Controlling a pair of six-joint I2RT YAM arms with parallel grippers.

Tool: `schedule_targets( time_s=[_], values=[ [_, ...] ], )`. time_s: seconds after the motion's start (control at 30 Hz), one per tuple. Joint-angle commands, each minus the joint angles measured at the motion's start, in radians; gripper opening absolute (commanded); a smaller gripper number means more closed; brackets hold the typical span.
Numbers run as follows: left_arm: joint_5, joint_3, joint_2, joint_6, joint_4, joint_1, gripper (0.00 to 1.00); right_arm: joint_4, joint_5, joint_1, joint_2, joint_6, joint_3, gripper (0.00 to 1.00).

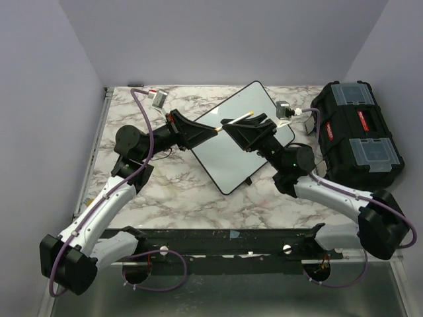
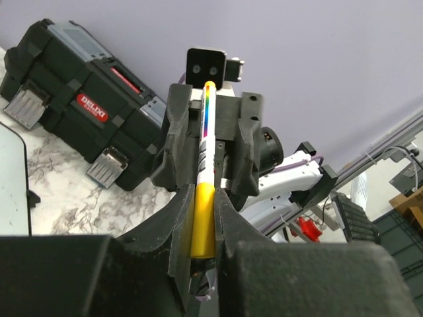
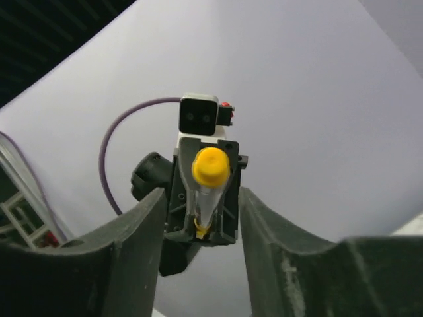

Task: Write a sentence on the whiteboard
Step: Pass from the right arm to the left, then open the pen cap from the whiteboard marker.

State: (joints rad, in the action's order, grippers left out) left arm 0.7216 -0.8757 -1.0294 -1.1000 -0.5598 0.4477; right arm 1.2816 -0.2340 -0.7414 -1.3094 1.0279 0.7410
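The whiteboard lies tilted on the marble table, its white face blank where it shows; the sentence is out of view. Both arms meet above the board's far half. A white marker with a yellow cap hangs level between them. My left gripper is shut on the marker; in the left wrist view its fingers press the yellow cap. My right gripper stands open around the marker's other end. In the right wrist view its fingers are spread well wider than the marker, seen end-on.
A black toolbox with clear lids and a red label sits right of the board, also seen in the left wrist view as the toolbox. The board's edge shows at left there. Grey walls enclose the table.
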Motion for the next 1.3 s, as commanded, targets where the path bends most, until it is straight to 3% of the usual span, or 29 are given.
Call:
schedule_targets(
  time_s=[0.0,0.07,0.13,0.27,0.4,0.5,0.6,0.73,0.87,1.0,1.1,1.2,1.27],
  values=[
    [0.071,-0.111,-0.003,0.092,0.142,0.003,0.00,-0.158,0.005,-0.005,0.088,-0.049,-0.014,0.70],
    [0.083,-0.181,-0.007,0.169,0.283,0.003,0.00,-0.293,0.022,-0.005,0.135,-0.081,-0.008,0.83],
    [0.081,-0.225,-0.002,0.231,0.395,-0.005,0.00,-0.415,0.054,-0.006,0.181,-0.108,-0.008,0.89],
    [0.124,-0.300,-0.007,0.325,0.552,-0.031,0.00,-0.542,0.094,-0.003,0.280,-0.193,-0.013,0.97],
    [0.262,-0.360,-0.016,0.391,0.646,-0.069,0.00,-0.721,0.107,-0.004,0.338,-0.280,0.053,1.00],
    [0.347,-0.441,-0.036,0.489,0.792,-0.092,0.00,-0.925,0.113,-0.004,0.325,-0.323,0.174,1.00],
    [0.356,-0.503,-0.050,0.595,0.929,-0.109,0.00,-0.996,0.032,-0.004,0.311,-0.355,0.241,1.00],
    [0.444,-0.524,-0.046,0.614,0.935,-0.128,0.00,-1.088,-0.071,-0.002,0.273,-0.354,0.322,1.00],
    [0.449,-0.610,-0.061,0.721,1.073,-0.139,0.00,-1.131,-0.221,-0.002,0.225,-0.363,0.390,1.00],
    [0.469,-0.624,-0.060,0.739,1.083,-0.152,0.00,-1.192,-0.331,-0.002,0.170,-0.383,0.452,0.95],
    [0.438,-0.608,-0.056,0.759,1.097,-0.153,0.00,-1.204,-0.356,-0.003,0.155,-0.382,0.460,0.91],
    [0.303,-0.605,-0.048,0.783,1.135,-0.165,0.00,-1.186,-0.365,-0.003,0.154,-0.372,0.453,0.90],
    [0.309,-0.599,-0.046,0.796,1.136,-0.169,0.00,-1.175,-0.373,-0.002,0.153,-0.368,0.452,0.89]
  ],
)
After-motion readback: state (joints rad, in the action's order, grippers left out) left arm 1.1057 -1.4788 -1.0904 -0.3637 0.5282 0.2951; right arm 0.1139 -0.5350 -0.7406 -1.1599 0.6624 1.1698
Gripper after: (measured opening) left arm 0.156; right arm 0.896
